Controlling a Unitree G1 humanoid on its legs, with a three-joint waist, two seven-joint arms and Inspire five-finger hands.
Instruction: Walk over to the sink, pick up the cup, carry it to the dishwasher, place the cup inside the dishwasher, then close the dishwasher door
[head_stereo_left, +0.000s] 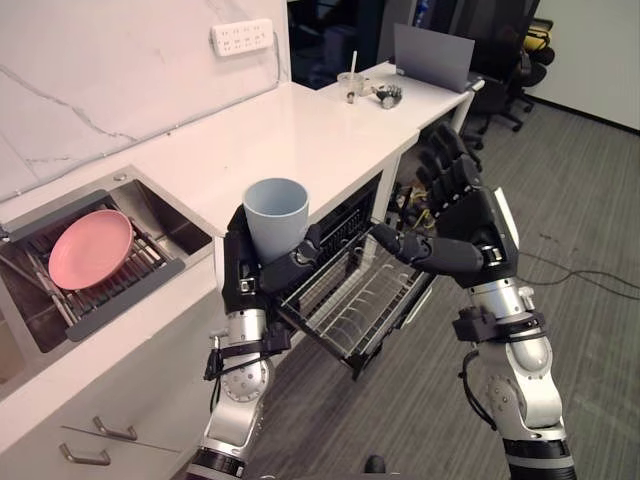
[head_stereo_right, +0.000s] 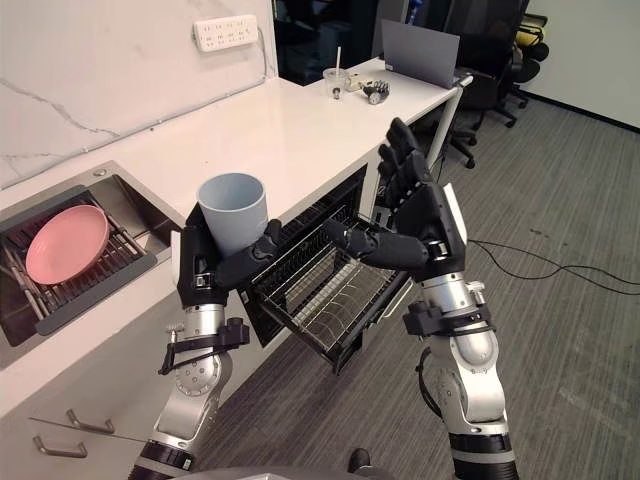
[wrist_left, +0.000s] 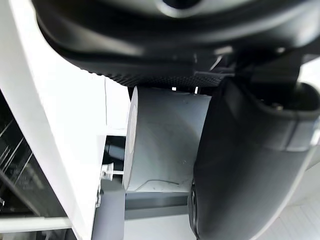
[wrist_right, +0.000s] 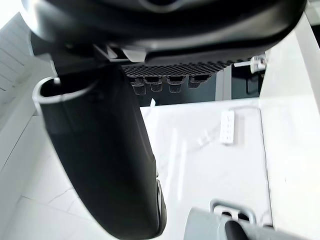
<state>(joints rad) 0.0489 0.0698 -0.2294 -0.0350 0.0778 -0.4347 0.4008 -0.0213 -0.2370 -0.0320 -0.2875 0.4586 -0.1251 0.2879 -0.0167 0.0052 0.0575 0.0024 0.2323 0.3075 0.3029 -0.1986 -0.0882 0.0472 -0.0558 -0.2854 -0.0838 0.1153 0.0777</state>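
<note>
Left eye view, from your left: the pink plate (head_stereo_left: 90, 248) is lying in the sink (head_stereo_left: 150, 215), well apart from the work. Your left robot hand (head_stereo_left: 262, 278) is gripping the cup (head_stereo_left: 275, 212), fingers and thumb curling round its lower half, keeping it upright, mouth up, beside the table (head_stereo_left: 300, 130) edge. The dishwasher rack (head_stereo_left: 350, 300) is sitting just right of and below it, so the cup is needing to go rightward and down. Your right robot hand (head_stereo_left: 470, 215) is hovering beyond the rack, fingers straight, holding nothing. The grip is hiding the cup's base, and the dishwasher door is proving hard to make out under the rack.

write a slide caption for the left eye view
Left hand holds the blue cup upright by the pulled-out dishwasher rack, right hand open nearby
</note>
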